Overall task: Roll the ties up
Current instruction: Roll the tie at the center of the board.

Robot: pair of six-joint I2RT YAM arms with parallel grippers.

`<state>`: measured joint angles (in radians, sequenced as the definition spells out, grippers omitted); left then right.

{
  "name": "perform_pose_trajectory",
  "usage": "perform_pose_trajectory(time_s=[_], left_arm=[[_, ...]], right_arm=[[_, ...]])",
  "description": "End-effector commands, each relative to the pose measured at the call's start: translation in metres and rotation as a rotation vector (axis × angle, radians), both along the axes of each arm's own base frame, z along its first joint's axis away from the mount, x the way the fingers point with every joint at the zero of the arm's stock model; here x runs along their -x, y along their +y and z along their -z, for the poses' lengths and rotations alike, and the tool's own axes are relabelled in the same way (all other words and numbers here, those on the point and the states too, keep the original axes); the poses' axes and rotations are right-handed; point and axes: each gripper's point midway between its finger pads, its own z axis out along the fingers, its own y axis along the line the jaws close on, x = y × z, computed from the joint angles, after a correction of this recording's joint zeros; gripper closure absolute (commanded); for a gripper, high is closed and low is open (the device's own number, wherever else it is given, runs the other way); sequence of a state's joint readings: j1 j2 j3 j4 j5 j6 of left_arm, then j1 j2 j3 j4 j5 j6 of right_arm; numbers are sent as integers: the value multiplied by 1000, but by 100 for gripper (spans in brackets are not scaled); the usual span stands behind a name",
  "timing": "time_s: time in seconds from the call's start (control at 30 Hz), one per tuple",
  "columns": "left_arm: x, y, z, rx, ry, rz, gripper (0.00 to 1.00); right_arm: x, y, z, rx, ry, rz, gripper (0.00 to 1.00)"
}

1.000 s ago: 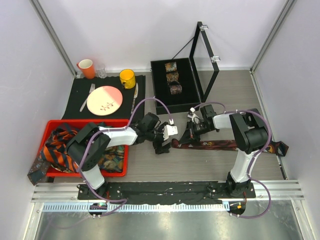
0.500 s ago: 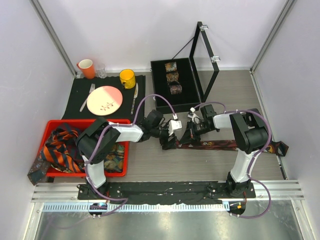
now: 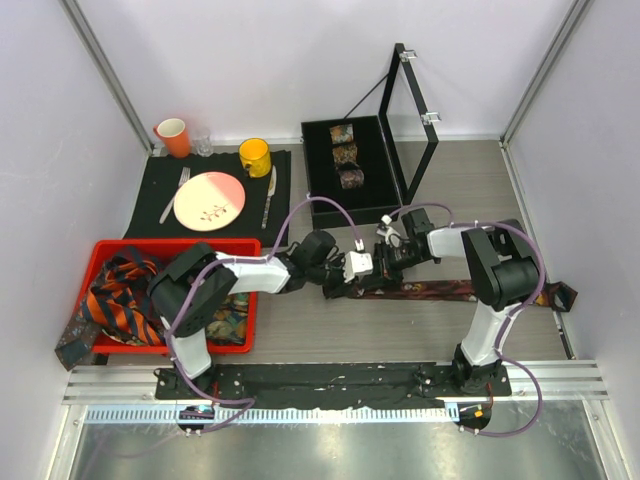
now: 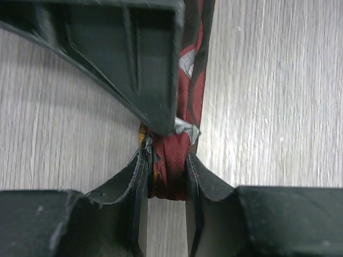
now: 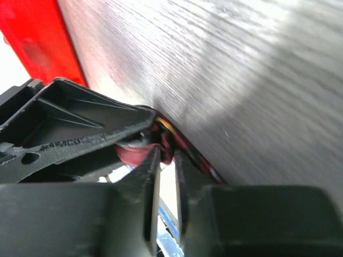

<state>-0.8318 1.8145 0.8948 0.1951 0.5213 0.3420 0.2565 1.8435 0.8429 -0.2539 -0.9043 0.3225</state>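
A dark red patterned tie point(image 3: 440, 291) lies flat across the table to the right, its left end rolled into a small coil. My left gripper point(image 3: 340, 287) is shut on that coil point(image 4: 170, 168), one pad on each side. My right gripper point(image 3: 383, 268) meets it from the other side. Its fingers point(image 5: 153, 171) stand a narrow gap apart, with a fold of the red tie point(image 5: 167, 147) at their tips. A right finger point(image 4: 134, 53) fills the top of the left wrist view. More ties, orange-navy striped point(image 3: 110, 305) and teal point(image 3: 225, 315), lie in the red bin point(image 3: 175, 243).
A black box point(image 3: 325, 200) with three rolled ties point(image 3: 345, 155) stands behind the grippers, its lid point(image 3: 410, 120) raised. At the back left a black mat point(image 3: 150, 200) holds a plate, cutlery, a yellow mug and an orange cup. One tie end hangs over the bin's front left corner.
My left gripper slid right to the tie's rolled end and closed on it. My right gripper stayed put, and its jaws have parted a little.
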Motion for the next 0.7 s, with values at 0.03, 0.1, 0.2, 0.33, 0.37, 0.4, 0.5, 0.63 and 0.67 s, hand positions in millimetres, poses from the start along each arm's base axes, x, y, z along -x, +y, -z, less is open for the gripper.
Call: perform_pose_trajectory(time_s=[0.03,0.1,0.2,0.33,0.37,0.4,0.5,0.63,0.67], left_arm=[[7,38,15,-174,-52,-23,84],[8,37,16,-198,-71,-20,84],[8,34,16,-210,-85,-27,81],[9,31,18,-217,-87,-19,79],[9,29,17,-214,-91,-17,79],[8,29,17,-215,-89,-22,79],[7,28,17,-216,-93,-22,77],[6,26,17,-216,-98,-19,77],[6,26,18,-221,-95,-20,77]], right_arm=[[-12,-17,-22,76,-102,57,67],[-9,-14,-36,45,-102,60,62],[-2,-5,-44,-7,-60,67,59],[2,10,-45,-47,-44,47,59],[3,13,-43,-41,-41,43,58],[3,14,-41,-39,-37,41,57],[5,17,-32,-11,-21,30,52],[1,24,-23,6,-25,26,51],[1,25,-19,12,-22,21,53]])
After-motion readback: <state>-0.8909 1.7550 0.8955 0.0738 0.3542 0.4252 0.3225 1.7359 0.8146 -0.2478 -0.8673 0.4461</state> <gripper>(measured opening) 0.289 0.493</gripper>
